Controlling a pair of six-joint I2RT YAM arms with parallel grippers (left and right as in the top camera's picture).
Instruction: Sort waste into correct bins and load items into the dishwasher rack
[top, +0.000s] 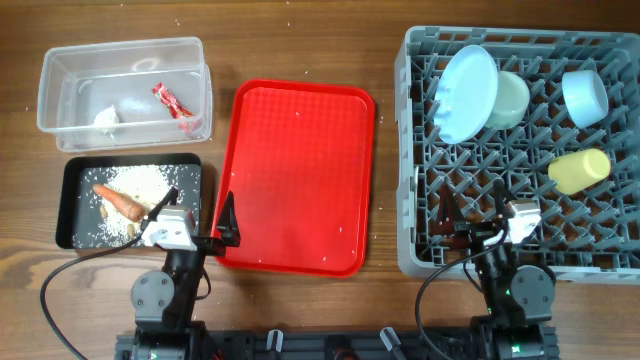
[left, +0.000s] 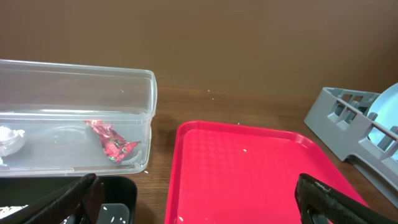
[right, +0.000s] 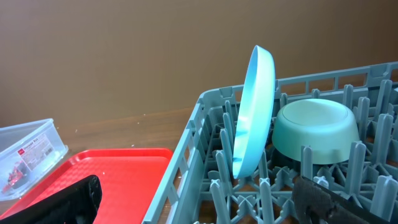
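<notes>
Clear rectangular plastic tub (top: 60, 62): held the crumpled white tissue (top: 107, 117) and small red candy wrapper (top: 170, 102); dry waste together, by my reading.
Shallow black rectangular tray (top: 68, 205): held the orange carrot piece (top: 118, 201) on whitish rice-like crumbs (top: 140, 180); food waste kept apart.
Large square grey plastic rack (top: 420, 150): round light-blue plate (top: 468, 90) stood on edge between pegs. The pale mint-green bowl (top: 514, 100) sat just right of it. The small light-blue bowl (top: 584, 95) and yellow cup (top: 580, 170) lay tipped, probably to drain.
Spoon: not found in any view.
Flat red serving tray (top: 300, 180): lay between bins and rack.
Left tool (top: 197, 212): released, jaws wide, grasping nothing. It hovered at the wooden bench's (top: 300, 40) near edge, spanning the black tray's corner and the red tray's rim.
Right tool (top: 470, 210): released, jaws wide, low over the rack's near side, facing the plate.
Arms: both folded close to their bases.
</notes>
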